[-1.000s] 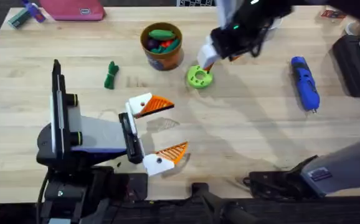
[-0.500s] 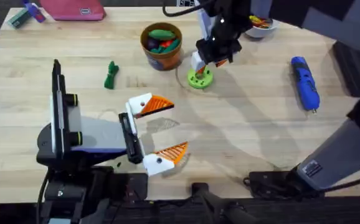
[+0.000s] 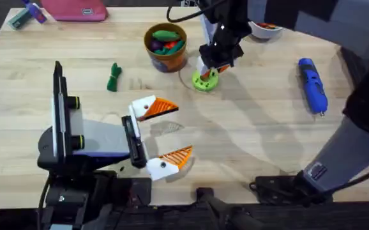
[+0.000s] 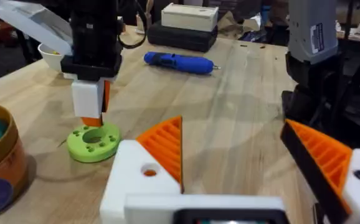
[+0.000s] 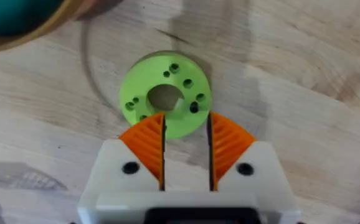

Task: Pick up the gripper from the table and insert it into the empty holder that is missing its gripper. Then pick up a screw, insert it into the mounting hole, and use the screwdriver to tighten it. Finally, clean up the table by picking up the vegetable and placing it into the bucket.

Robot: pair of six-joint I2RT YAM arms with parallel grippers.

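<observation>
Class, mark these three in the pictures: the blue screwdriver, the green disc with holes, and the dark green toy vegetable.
screwdriver [image 3: 312, 84]: overhead view, middle of its blue body.
green disc [image 5: 165, 94]: right wrist view, top face beside the centre hole.
vegetable [image 3: 113, 77]: overhead view, middle of the bundle.

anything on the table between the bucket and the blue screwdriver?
Yes. In the overhead view the green disc lies between the bucket and the screwdriver, close to the bucket, with the right claw just above it. The rest is bare wood.
</observation>
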